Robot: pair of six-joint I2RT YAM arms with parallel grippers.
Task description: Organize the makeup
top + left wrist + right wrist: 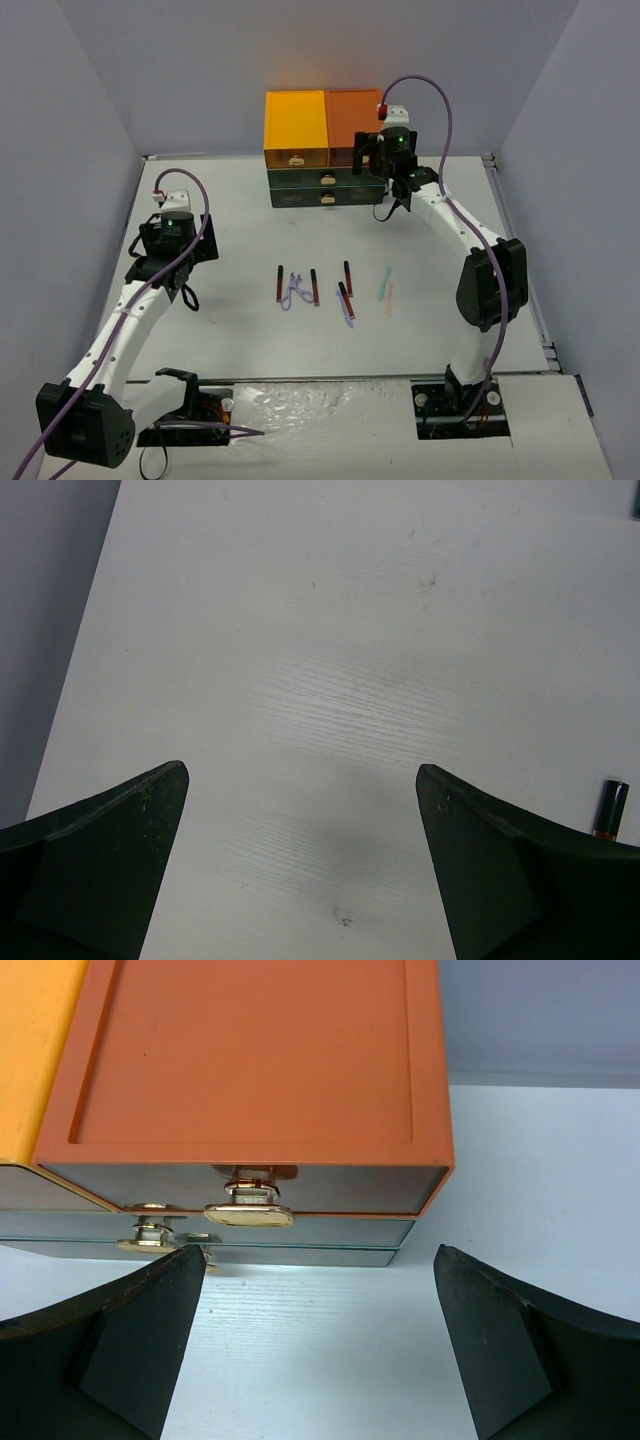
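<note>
The right gripper (320, 1260), fingers spread wide, faces the gold knob (249, 1210) of the orange drawer box (250, 1060). The knob sits just ahead, slightly left of centre. The left gripper (300, 775), equally spread, has a pencil (612, 810) lying to its right.

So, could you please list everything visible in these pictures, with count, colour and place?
drawer box: one, orange top over dark drawers, far middle of the table
pencils: three clear, perhaps a fourth, red-black, table middle
curler: one, purple, between the two leftmost pencils
purple stick: one, beside the rightmost pencils
mint stick: one, right of the pencils
pink stick: one, beside the mint stick
table: one, white
left hand: black, open, above bare table
right hand: black, open, facing the drawer box
</note>
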